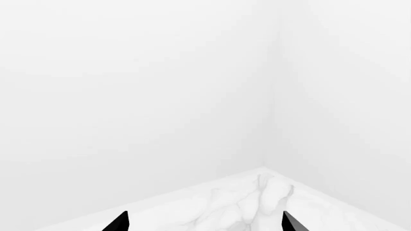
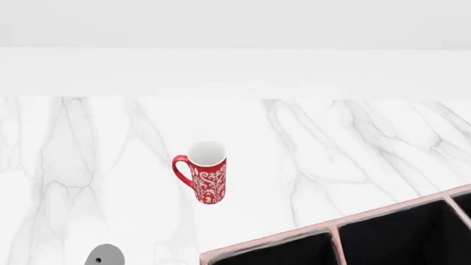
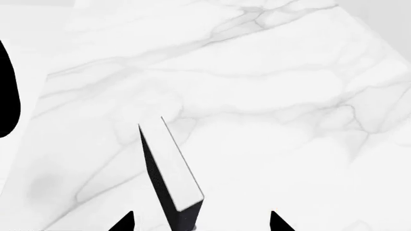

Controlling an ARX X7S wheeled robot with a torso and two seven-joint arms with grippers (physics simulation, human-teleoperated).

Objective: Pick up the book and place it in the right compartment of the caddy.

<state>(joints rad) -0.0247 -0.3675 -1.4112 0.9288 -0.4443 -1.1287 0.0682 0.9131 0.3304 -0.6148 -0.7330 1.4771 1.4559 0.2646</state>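
The book (image 3: 168,173) stands on edge on the marble counter in the right wrist view, with its black cover and white page edges showing. My right gripper (image 3: 200,222) is open, its two black fingertips either side of the book's near end, with gaps on both sides. My left gripper (image 1: 205,222) is open and empty, facing a white wall corner above the counter. The caddy (image 2: 383,212) shows in the head view at the bottom right as a pale pinkish rim with black-lined compartments. The book and both grippers are out of the head view.
A red-and-white patterned mug (image 2: 207,172) stands on the marble counter (image 2: 331,143), left of the caddy. A white wall runs behind the counter. A small grey round part (image 2: 103,255) shows at the head view's bottom left. A black shape (image 3: 6,91) sits at the right wrist view's edge.
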